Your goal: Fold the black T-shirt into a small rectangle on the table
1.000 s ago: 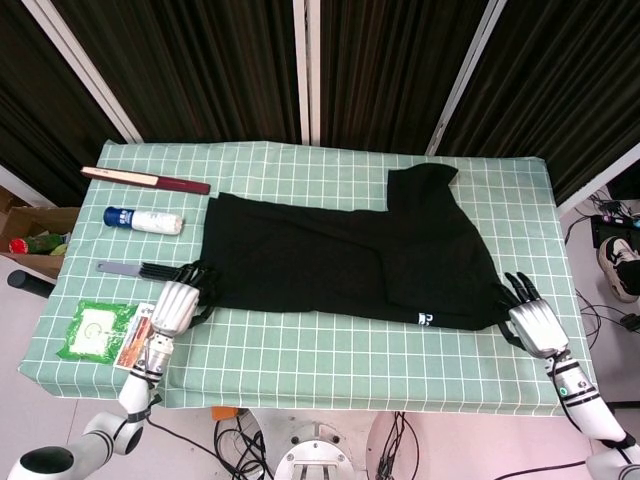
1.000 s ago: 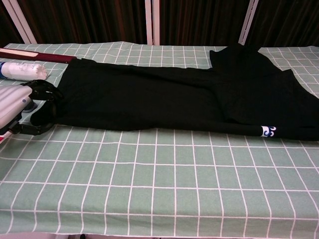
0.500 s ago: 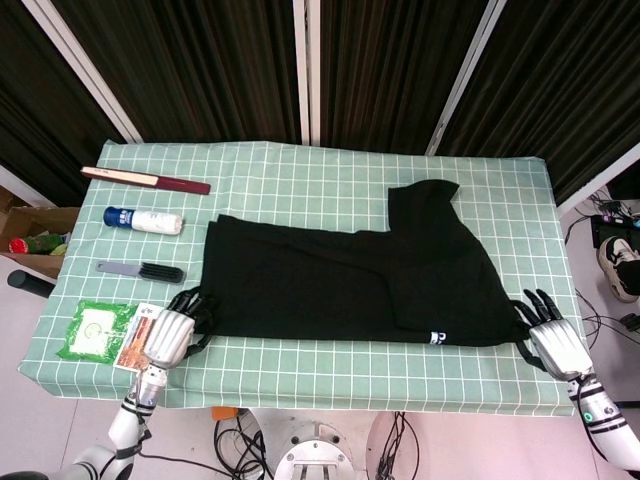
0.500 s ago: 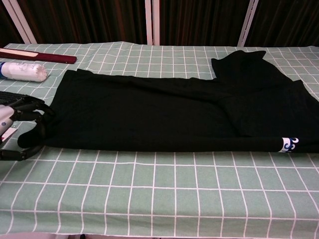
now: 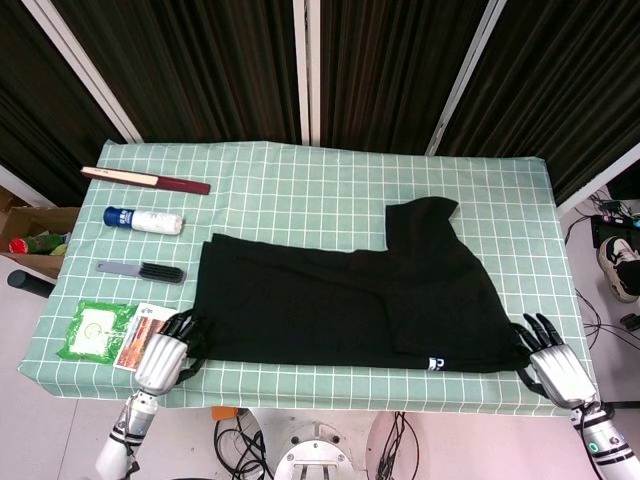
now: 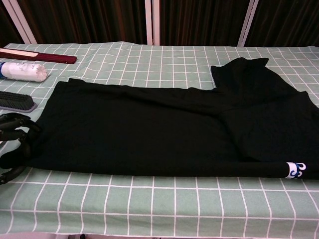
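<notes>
Head view: black cotton T-shirt (image 5: 350, 310), half-folded, near tabletop (image 5: 300, 180) front edge; left robot hand (image 5: 168, 350) and right robot hand (image 5: 545, 355) pinch its corners. Risk: further pull drags it overboard.

We see a desk (image 5: 330, 180) covered with a green cloth checked in white lines. Along its left side lie several things, most of them apart from the others. Farthest back is a long dark red stick (image 5: 145, 180) with a paler end, lying at a slant. Nearer is a white bottle (image 5: 144, 220) with a blue cap, on its side. Nearer again lies a black brush (image 5: 141, 271) with a grey handle. At the near left corner sits a green packet (image 5: 95, 330) with a small printed card (image 5: 140, 336) just beside it. Dark curtains (image 5: 380, 70) hang behind the desk. A cardboard box (image 5: 30, 240) stands on the floor at left.
</notes>
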### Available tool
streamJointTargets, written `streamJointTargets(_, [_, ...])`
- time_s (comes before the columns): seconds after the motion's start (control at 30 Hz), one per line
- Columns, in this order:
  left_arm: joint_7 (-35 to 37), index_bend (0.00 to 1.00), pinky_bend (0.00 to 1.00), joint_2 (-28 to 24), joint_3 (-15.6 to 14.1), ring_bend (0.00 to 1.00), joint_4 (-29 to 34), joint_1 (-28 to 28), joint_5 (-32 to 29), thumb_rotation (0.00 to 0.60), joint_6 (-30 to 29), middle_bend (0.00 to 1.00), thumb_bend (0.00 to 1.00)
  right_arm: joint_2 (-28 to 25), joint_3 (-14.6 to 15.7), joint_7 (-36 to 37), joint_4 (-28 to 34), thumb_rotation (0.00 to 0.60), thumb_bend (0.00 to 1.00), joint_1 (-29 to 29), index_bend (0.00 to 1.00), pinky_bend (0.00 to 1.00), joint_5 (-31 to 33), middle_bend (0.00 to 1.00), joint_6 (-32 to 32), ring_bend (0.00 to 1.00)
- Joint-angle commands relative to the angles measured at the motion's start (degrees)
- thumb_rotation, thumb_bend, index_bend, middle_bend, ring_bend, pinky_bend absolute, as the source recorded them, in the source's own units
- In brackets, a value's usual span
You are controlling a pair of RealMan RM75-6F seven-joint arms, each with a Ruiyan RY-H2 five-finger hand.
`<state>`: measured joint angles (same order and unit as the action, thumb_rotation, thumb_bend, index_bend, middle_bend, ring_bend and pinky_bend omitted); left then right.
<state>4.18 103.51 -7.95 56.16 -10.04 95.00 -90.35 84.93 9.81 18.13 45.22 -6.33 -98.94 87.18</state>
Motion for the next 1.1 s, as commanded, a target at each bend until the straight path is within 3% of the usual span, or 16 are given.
streamJointTargets(0.03, [-1.71, 0.23, 0.21, -3.24, 0.91, 0.11, 6.16, 0.24, -0.92, 0.538, 0.84, 0.16, 0.28, -3.44, -0.57, -1.15, 5.76, 0.6, 0.03, -0.23, 0.05, 0.0, -0.04, 0.06, 1.02, 0.0])
streamJointTargets(0.1, [-1.71, 0.22, 0.21, -5.13, 1.64, 0.11, 9.16, -0.05, -0.65, 0.49, 0.25, 0.15, 0.28, -6.41, -1.63, -1.74, 9.97, 0.6, 0.03, -1.22, 0.03, 0.0, -0.25, 0.05, 2.18, 0.0])
streamJointTargets(0.17, [-1.81, 0.22, 0.21, -6.99, 2.44, 0.11, 11.74, -0.43, -0.57, 0.485, -0.07, 0.15, 0.28, -9.33, -2.91, -1.46, 14.26, 0.6, 0.03, -2.82, 0.04, 0.0, -0.24, 0.07, 2.28, 0.0])
streamJointTargets(0.27, [-2.15, 0.22, 0.21, -9.98, 4.11, 0.11, 15.76, -1.39, -0.66, 0.481, -0.06, 0.15, 0.27, -14.01, -6.16, -0.84, 21.81, 0.6, 0.12, -7.13, 0.16, 0.09, 1.0, 0.16, -0.65, 0.03])
streamJointTargets(0.33, [-2.67, 0.22, 0.21, -11.63, 5.52, 0.11, 17.84, -2.11, -0.88, 0.485, 0.03, 0.15, 0.28, -17.1, -8.79, -1.8, 27.19, 0.6, 0.19, -11.3, 0.23, 0.18, 3.48, 0.21, -6.69, 0.08])
streamJointTargets(0.4, [-3.39, 0.22, 0.21, -12.77, 6.99, 0.11, 19.2, -2.72, -1.3, 0.489, 0.1, 0.15, 0.28, -18.78, -12.14, -3.66, 31.14, 0.6, 0.23, -16.08, 0.27, 0.2, 6.73, 0.22, -13.5, 0.1])
streamJointTargets(0.53, [-4.0, 0.22, 0.21, -13.71, 8.96, 0.11, 20.39, -3.17, -2.19, 0.489, 0.0, 0.15, 0.27, -17.65, -17.9, -8.21, 32.85, 0.6, 0.34, -25.16, 0.31, 0.23, 14.0, 0.25, -27.18, 0.12])
streamJointTargets(0.73, [-4.41, 0.22, 0.21, -14.58, 9.68, 0.11, 21.21, -2.59, -3.99, 0.493, 0.79, 0.15, 0.27, -8.5, -23.08, -16.53, 22.76, 0.6, 0.36, -37.33, 0.33, 0.24, 24.92, 0.23, -44.44, 0.13])
streamJointTargets(1.1, [-4.33, 0.23, 0.21, -16.06, 10.29, 0.11, 22.76, -0.2, -7.41, 0.495, 1.02, 0.15, 0.27, 11.09, -24.96, -27.72, -7.32, 0.6, 0.38, -51.86, 0.3, 0.22, 37.5, 0.19, -61.64, 0.12])
